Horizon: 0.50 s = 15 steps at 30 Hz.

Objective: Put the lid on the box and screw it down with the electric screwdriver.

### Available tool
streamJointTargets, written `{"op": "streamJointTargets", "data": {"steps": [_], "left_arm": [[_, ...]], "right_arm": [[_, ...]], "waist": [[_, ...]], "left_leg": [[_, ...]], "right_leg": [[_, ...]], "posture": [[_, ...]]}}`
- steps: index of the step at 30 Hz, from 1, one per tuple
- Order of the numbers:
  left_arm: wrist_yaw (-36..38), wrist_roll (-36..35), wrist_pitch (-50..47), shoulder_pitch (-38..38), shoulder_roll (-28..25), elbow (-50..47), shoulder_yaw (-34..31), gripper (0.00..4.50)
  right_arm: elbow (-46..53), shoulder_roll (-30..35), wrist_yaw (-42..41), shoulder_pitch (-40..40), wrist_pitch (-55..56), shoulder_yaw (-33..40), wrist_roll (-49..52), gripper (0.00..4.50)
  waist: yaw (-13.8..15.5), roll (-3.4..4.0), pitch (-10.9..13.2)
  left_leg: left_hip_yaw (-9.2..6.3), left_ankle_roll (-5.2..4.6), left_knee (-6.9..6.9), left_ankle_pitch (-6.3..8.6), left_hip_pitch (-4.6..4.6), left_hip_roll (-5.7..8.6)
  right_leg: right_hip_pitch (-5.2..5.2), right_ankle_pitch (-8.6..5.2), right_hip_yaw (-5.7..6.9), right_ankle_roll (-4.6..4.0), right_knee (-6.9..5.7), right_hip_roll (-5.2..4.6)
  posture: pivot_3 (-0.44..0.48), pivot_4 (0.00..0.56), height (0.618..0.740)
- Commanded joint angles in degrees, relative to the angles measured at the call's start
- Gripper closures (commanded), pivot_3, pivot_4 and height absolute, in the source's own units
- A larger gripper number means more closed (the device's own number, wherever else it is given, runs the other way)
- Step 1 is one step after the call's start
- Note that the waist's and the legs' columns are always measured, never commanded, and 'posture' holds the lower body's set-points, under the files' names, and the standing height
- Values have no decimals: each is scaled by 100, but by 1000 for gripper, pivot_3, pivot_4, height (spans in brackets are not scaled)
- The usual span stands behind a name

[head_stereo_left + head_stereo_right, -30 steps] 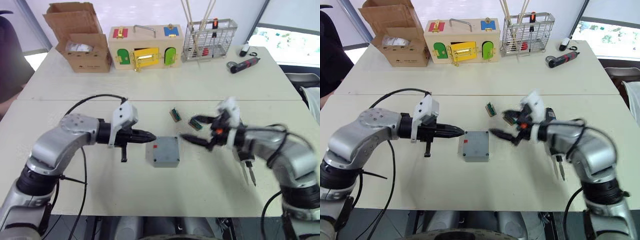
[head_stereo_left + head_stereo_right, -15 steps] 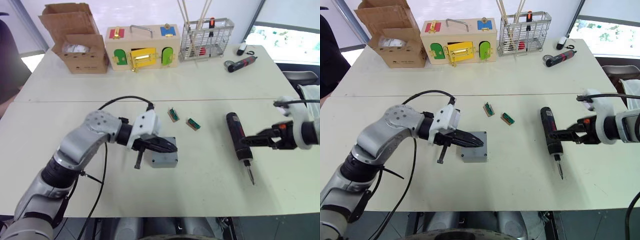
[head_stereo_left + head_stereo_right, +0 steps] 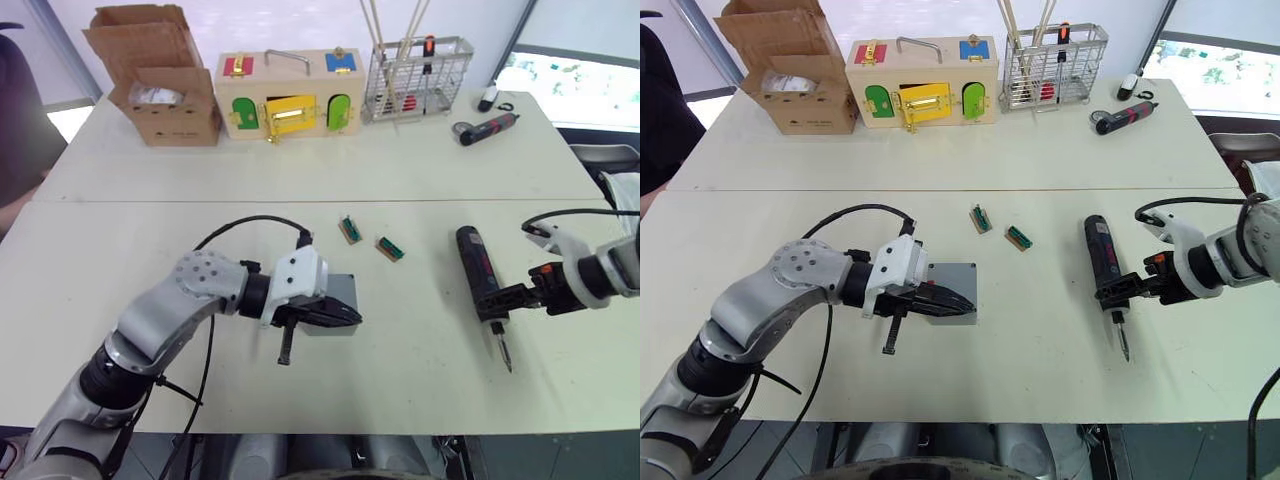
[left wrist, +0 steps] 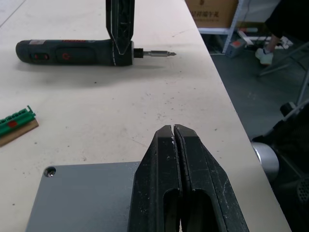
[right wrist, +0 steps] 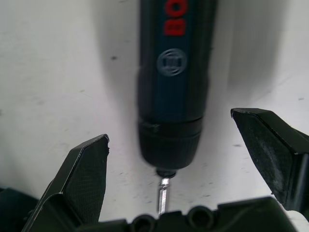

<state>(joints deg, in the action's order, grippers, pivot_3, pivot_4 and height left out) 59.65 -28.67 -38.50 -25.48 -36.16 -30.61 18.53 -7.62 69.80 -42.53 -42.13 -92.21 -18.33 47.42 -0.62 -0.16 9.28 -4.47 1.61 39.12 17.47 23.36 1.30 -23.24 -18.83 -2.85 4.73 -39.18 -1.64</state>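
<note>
Right fingers [image 5: 275, 157] astride electric screwdriver [image 5: 175, 77].

Both arms are silver-grey metal with rounded joint housings; the left elbow housing shows a ring of small holes. Black collars separate the segments. A black cable loops from the left forearm to a white wrist block. Left gripper [image 3: 345, 317]: two black tapered fingers. Right gripper [image 3: 1122, 288]: black fingers, white wrist block, orange-red mark, black cable arching over it.
</note>
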Motion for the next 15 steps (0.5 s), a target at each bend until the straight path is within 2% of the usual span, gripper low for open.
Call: {"op": "streamJointTargets", "data": {"steps": [1,10,15], "left_arm": [[-88,-97,-40,40,-25,-237,-120,4500],[-291,-42,-92,106,17,-265,-46,4500],[-424,-32,-94,122,93,-266,7,4500]], "right_arm": [[-239,-172,-202,-379,5,-464,-448,14],[-759,-405,-1277,-1004,769,-2086,-1709,14],[-948,-717,-1443,-1107,904,-2458,-2258,14]], "waist": [[-1,0,0],[-2,-44,-26],[-1,-102,-61]], "left_leg": [[0,0,0,0,0,0],[-3,0,5,0,-8,0],[-8,1,5,1,-39,0]], "right_leg": [[-1,0,0,0,0,1],[12,0,2,0,2,-1],[50,0,4,0,12,-3]], "posture": [[0,150,740],[0,150,740],[0,150,740]]}}
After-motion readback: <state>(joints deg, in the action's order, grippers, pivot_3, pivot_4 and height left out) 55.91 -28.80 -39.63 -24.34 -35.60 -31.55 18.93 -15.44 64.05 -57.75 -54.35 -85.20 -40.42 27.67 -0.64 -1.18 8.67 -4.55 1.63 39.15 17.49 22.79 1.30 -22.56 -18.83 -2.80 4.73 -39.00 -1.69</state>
